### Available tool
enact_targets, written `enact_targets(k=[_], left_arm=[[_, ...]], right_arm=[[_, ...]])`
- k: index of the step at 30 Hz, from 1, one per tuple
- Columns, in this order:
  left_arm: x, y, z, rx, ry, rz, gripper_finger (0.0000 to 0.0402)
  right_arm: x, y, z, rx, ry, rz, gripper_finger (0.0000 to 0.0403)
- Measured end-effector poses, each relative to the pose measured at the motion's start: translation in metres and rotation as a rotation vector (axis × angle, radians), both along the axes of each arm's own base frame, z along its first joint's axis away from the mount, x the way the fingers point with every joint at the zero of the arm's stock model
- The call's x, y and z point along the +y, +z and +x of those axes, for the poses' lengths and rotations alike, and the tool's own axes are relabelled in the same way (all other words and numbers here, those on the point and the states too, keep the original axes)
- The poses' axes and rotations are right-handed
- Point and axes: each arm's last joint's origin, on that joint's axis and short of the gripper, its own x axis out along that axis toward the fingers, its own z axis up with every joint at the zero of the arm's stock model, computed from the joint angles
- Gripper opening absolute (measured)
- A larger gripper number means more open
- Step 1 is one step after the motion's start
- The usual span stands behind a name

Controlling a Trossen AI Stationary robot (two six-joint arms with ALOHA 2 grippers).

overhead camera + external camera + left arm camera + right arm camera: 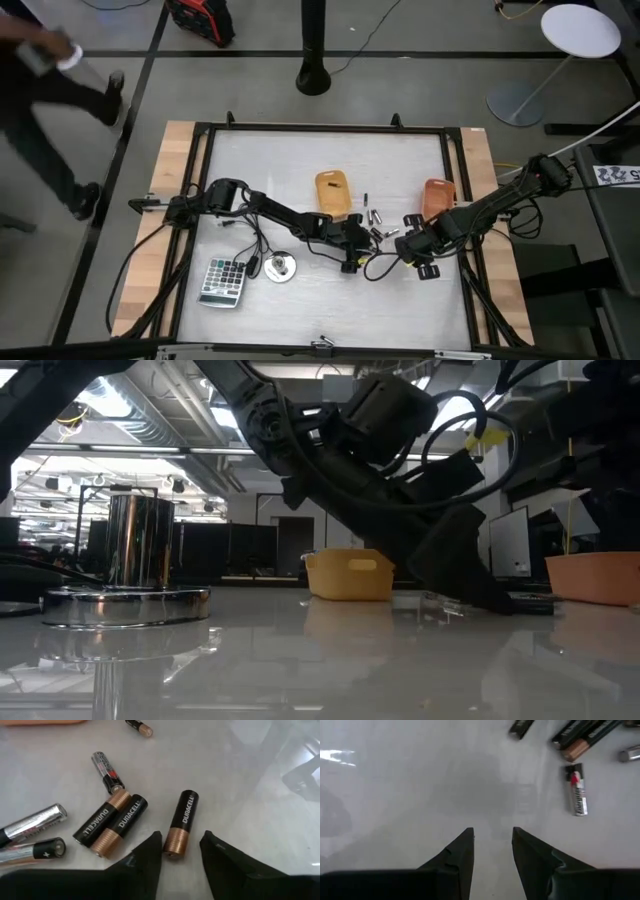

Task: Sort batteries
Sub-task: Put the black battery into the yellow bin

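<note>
1. A small heap of little round batteries [375, 228], black-and-copper ones and silvery ones, is seen lying loose on the white table top [300, 170], near the middle and a bit toward the right.
2. A yellow plastic tub [333, 192] is set just behind the heap, and an orange plastic tub [438, 196] is set further to the right. One dark battery is seen inside the yellow tub and the orange tub looks empty, so only one battery looks to be sorted.
3. Most of the work looks to be left, because so many batteries are lying on the table.
4. The left arm is stretched low across the table from the left side, and the left gripper [181, 851] is brought down right at the heap.
5. One black-and-copper battery [180, 822] is pointed at by that gripper. Its copper end sits just between the two dark fingers [145, 857]. The fingers are apart and nothing is gripped yet.
6. The right arm is reached in from the right side, and the right gripper [492, 842] is held low over bare table just beside the heap. Its fingers are apart and nothing is held.
7. A grey calculator [223, 281] and a round silver disc with a cable [279, 267] are lying at the front left, well apart from the batteries.
</note>
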Motion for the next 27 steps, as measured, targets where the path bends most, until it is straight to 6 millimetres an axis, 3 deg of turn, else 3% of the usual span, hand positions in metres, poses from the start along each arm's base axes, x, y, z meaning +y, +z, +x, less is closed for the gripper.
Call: enact_targets(k=[8, 16, 27], left_arm=[[-0.001, 0.000, 0.000, 0.003, 0.025, -0.058, 0.0039], [-0.003, 0.007, -0.002, 0.009, 0.006, -0.107, 0.0050], [0.000, 0.042, -0.007, -0.003, 0.021, -0.130, 0.0047]], right_arm=[[-0.001, 0.000, -0.001, 0.001, -0.005, -0.034, 0.0129], [-0.001, 0.000, -0.001, 0.001, -0.005, -0.033, 0.0129], [-0.003, -0.001, -0.004, 0.038, -0.005, -0.053, 0.0129]])
